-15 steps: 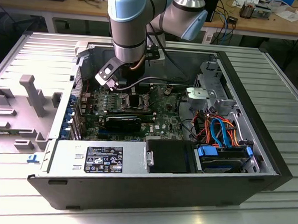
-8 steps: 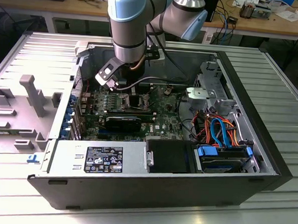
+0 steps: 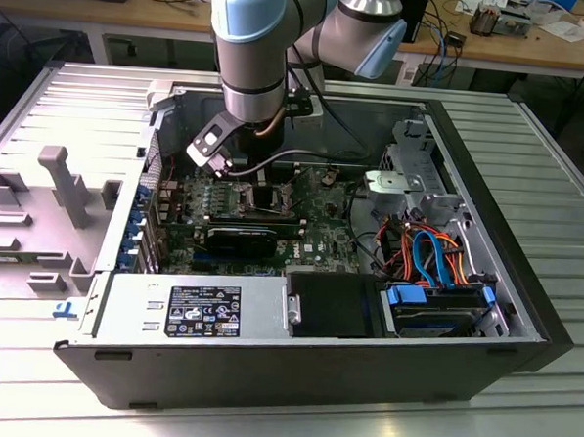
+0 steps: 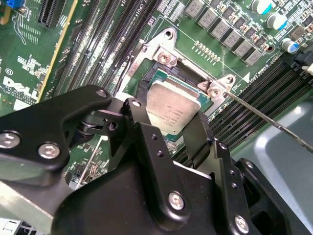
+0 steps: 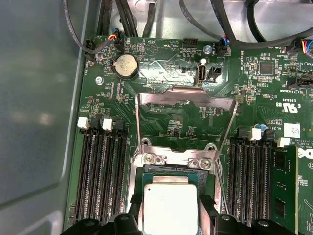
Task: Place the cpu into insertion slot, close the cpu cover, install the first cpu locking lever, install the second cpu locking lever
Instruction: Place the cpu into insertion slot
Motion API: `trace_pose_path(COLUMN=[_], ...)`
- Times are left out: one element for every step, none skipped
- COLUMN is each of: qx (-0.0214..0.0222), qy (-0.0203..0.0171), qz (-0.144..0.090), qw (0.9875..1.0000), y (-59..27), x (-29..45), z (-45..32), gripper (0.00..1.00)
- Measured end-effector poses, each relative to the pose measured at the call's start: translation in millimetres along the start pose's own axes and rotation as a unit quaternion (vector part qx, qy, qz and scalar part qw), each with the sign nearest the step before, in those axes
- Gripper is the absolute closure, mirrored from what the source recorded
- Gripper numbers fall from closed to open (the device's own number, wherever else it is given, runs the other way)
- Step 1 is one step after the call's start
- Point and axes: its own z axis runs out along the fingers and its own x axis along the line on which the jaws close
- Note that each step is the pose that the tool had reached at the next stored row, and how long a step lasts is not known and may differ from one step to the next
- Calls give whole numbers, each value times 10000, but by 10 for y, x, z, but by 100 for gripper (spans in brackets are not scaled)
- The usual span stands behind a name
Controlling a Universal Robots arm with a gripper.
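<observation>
The gripper (image 4: 171, 116) was closed on the cpu (image 4: 172, 100), its two black fingers (image 4: 143, 115) pressed against two opposite edges of the chip, and the silvery top lay bare between them. In the first wrist view the cpu (image 5: 168, 203) sat squarely within the silver rim of the insertion slot (image 5: 172, 155); whether it was fully seated or hung just above the socket bed could not be told.

The chip looked light, thin and stiff. Its smooth metal lid would likely be slippery, and the contacts beneath it and in the socket were probably the fragile part. An edge hold like this one, kept level and without much squeeze, seemed the right way to take it. Pressing on the top or tilting it risked damage.

Beyond the slot the cpu cover (image 5: 186, 95) stood swung open on its hinged side, and the green board showed through its window. Long black memory slots (image 5: 100, 171) ran along both sides of the socket, and a round coin cell (image 5: 126, 64) sat farther off on the board.

In the exterior view the arm (image 3: 252, 50) reached down into an open computer case (image 3: 264, 374), which lay on a ribbed metal surface (image 3: 565, 243)
</observation>
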Motion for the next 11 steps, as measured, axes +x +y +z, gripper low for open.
trace_pose_path(qx=[0,0,-3,-4,-2,-3,-4,-4,-5,-6,-8], qy=[0,0,2,1,1,3,7,6,2,-4,-10], qz=[0,2,20,31,36,40,49,70,108,161,217], qw=[10000,10000,10000,10000,10000,10000,10000,10000,9999,9999,9998], y=[0,0,1,4,4,5,4,4,4,4,5], x=[0,0,2,2,1,2,1,-1,-2,-3,-3], z=[0,0,-7,-27,-45,-52,-52,-52,-53,-53,-53], gripper=[46,46,46,46,46,46,46,46,46,46,46])
